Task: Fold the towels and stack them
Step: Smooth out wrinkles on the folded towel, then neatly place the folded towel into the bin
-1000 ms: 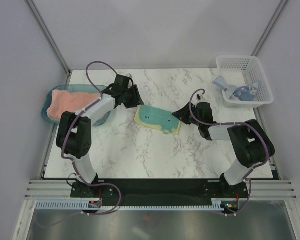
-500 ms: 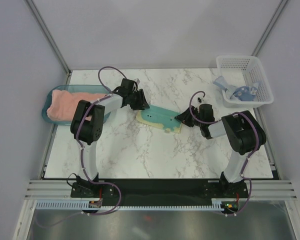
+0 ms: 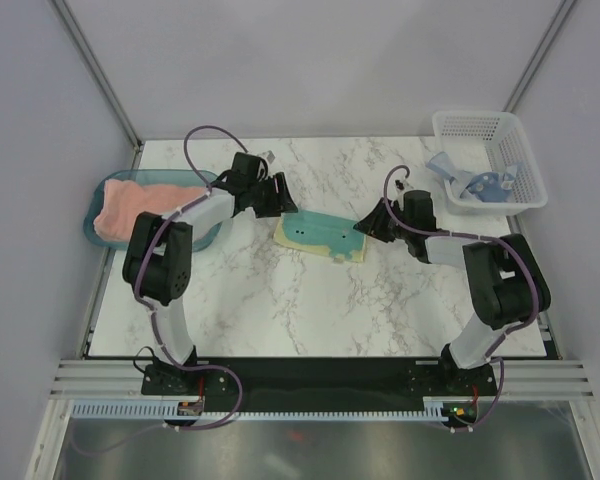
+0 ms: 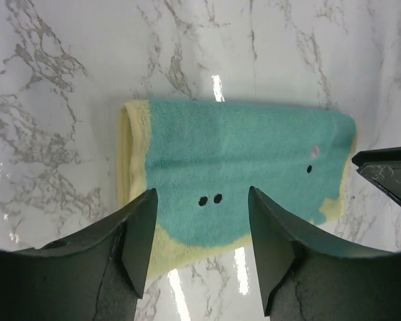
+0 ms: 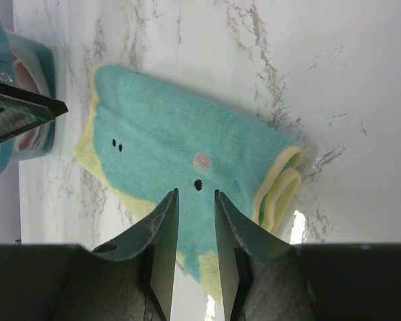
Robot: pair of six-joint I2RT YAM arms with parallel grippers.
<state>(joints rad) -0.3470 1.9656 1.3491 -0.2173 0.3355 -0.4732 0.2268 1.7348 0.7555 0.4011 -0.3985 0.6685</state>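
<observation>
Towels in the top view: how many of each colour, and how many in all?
Salmon-pink towel, in the teal tray: 1
Yellow-and-teal towel, folded on the table: 1
Light blue towel, in the white basket: 1
Total: 3 towels

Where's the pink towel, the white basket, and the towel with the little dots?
Pink towel (image 3: 135, 205), top view, middle of its folded top.
White basket (image 3: 475, 124), top view, its far mesh wall.
Dotted towel (image 4: 240, 154), left wrist view, its teal middle.
</observation>
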